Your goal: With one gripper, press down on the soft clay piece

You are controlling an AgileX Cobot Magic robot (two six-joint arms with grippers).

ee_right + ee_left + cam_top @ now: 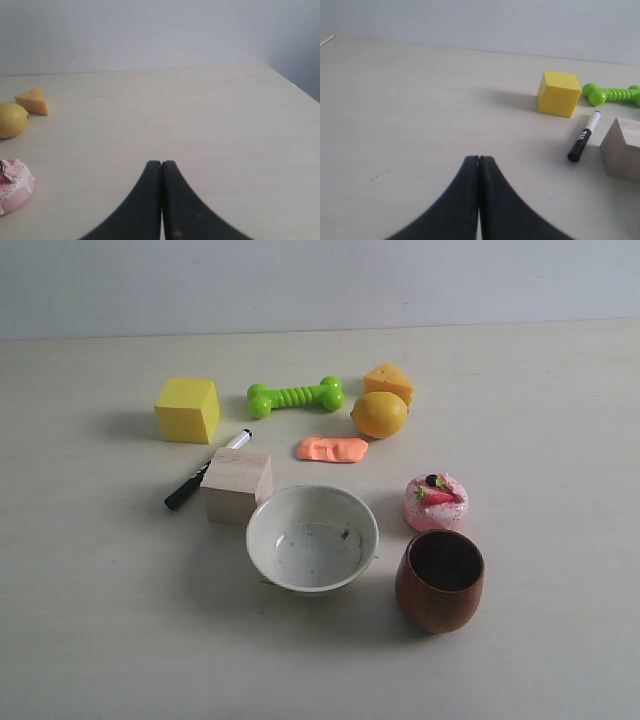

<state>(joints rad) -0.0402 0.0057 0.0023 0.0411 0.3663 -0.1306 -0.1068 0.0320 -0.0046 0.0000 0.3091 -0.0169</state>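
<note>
The soft clay piece (pixel 332 449), a flat wavy salmon-orange lump, lies on the table just in front of the lemon (pixel 380 414) and behind the white bowl (pixel 312 538). Neither arm shows in the exterior view. My left gripper (pixel 479 159) is shut with nothing between its black fingers, over bare table well short of the yellow cube (pixel 559 93). My right gripper (pixel 161 163) is also shut and empty, over bare table to the side of the pink cake toy (pixel 13 185). The clay shows in neither wrist view.
A green dog-bone toy (pixel 295 396), an orange cheese wedge (pixel 389 380), a yellow cube (pixel 188 409), a wooden block (pixel 236 485), a black marker (pixel 206 470), a pink cake toy (pixel 435 501) and a brown wooden cup (pixel 440 580) surround the clay and bowl.
</note>
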